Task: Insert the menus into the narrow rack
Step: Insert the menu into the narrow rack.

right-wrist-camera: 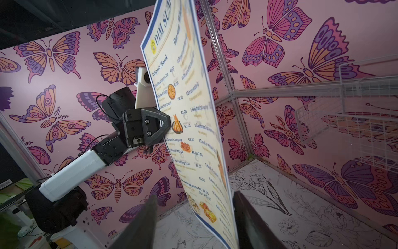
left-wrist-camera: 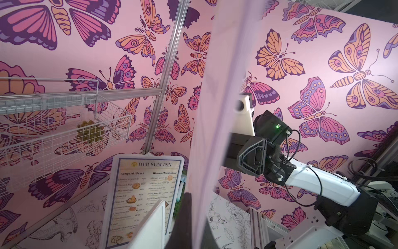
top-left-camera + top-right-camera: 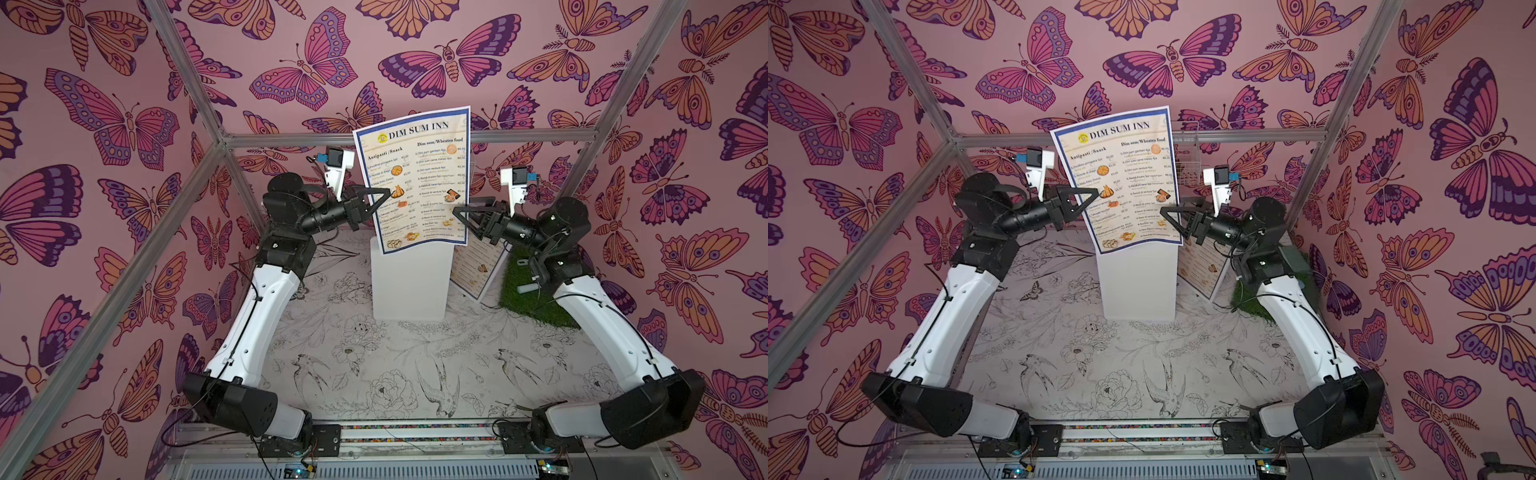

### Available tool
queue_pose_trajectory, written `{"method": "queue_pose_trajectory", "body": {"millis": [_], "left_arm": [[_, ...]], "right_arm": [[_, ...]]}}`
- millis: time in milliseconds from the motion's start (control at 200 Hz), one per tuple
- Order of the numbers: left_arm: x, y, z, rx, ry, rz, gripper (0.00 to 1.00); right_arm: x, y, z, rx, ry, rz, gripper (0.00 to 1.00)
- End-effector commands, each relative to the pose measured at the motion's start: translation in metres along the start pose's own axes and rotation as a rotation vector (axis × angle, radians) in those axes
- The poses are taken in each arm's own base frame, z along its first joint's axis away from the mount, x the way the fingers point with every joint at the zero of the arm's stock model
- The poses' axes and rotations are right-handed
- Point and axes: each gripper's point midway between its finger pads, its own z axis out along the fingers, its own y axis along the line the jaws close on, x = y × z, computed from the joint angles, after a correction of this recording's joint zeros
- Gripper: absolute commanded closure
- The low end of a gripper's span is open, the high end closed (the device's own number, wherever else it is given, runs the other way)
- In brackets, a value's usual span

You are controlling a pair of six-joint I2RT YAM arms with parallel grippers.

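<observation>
Pink butterfly walls (image 3: 124,124) fill most of both top views. The table (image 3: 374,365), with its bird-and-flower drawing, takes the lower middle. A white block (image 3: 409,286) stands upright at the centre of the frame.

Above it the held menu (image 3: 415,178) stands nearly upright in the upper middle, heading at the top. Its lower edge is in front of the block's top (whether the two touch I cannot tell). A second menu (image 3: 478,270) leans just right of the block, at the edge of a green grass mat (image 3: 523,291) at centre right.

The wire rack (image 3: 1187,166) hangs on the back rail, just right of the held menu's upper half in a top view.

The left gripper (image 3: 384,193) reaches in from centre left and is clamped on the held menu's left edge, beside a food photo. The right gripper (image 3: 463,208) sits at the sheet's right edge with its jaws spread, one finger (image 1: 140,226) on each side, neither pressing it.
</observation>
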Motion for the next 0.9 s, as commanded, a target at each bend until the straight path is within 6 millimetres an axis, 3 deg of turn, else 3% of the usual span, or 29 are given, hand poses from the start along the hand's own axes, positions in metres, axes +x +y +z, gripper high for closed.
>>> {"method": "queue_pose_trajectory", "body": {"millis": [0,125,330,551,896], "left_arm": [[-0.009,-0.002,0.001,0.021,-0.008,0.027,1.00],[-0.009,0.002,0.003,0.018,-0.008,0.040,1.00],[-0.012,0.020,0.011,-0.005,-0.027,0.057,1.00],[-0.015,0.039,0.020,-0.027,-0.045,0.074,1.00],[-0.013,0.079,0.040,-0.044,-0.096,0.066,0.98]], "right_arm": [[-0.002,0.000,0.000,-0.039,-0.011,-0.013,0.43],[0.007,-0.016,0.002,0.019,0.021,-0.018,0.43],[0.015,-0.026,0.003,0.005,0.015,-0.012,0.44],[0.017,-0.039,0.003,0.013,0.001,0.017,0.45],[0.018,-0.077,0.004,0.128,-0.002,0.026,0.51]]}}
